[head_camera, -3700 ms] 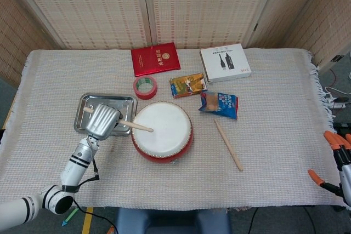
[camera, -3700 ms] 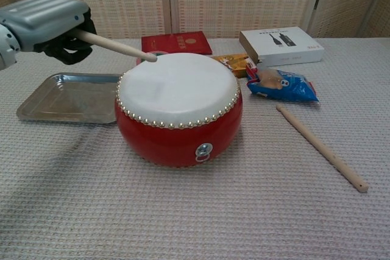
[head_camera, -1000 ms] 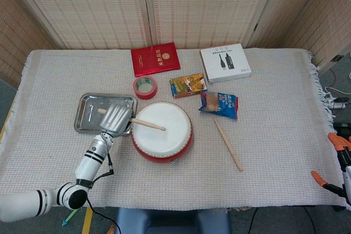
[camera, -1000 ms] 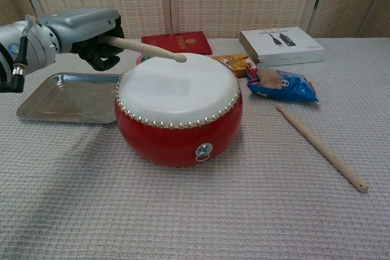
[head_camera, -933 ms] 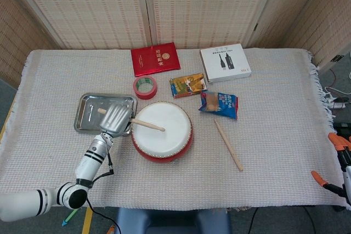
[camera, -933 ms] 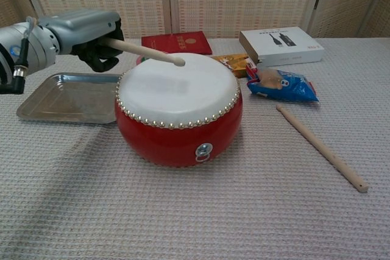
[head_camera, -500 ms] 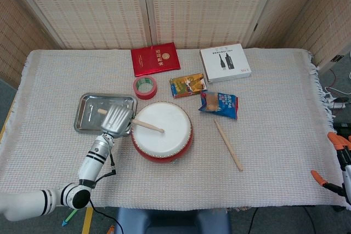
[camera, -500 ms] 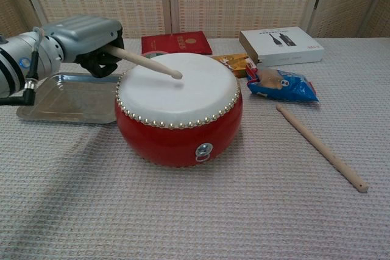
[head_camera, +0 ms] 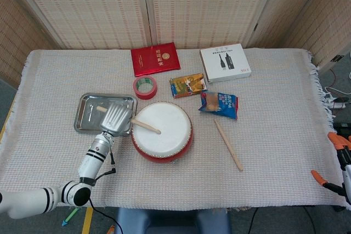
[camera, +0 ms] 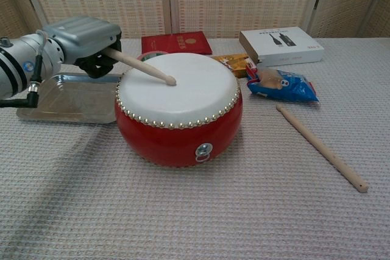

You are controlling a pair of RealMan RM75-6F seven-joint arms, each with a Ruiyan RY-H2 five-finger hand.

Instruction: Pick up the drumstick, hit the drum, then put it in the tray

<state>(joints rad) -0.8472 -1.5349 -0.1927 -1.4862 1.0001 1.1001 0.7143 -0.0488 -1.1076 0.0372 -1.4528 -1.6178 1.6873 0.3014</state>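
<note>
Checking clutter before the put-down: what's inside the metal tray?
The tray shows only bare metal where visible. The left hand, holding the drumstick, covers its right part in the head view, so that corner can't be checked.

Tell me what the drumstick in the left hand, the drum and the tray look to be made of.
Drumstick held by the left hand: pale, unpainted wood by its tan matte look.
Drum: glossy red shell, likely lacquered wood; smooth white head, skin or synthetic, fixed by a row of shiny studs, with a metal ring at the front.
Tray: polished metal, probably stainless steel, judging by its mirror-like reflections.
</note>
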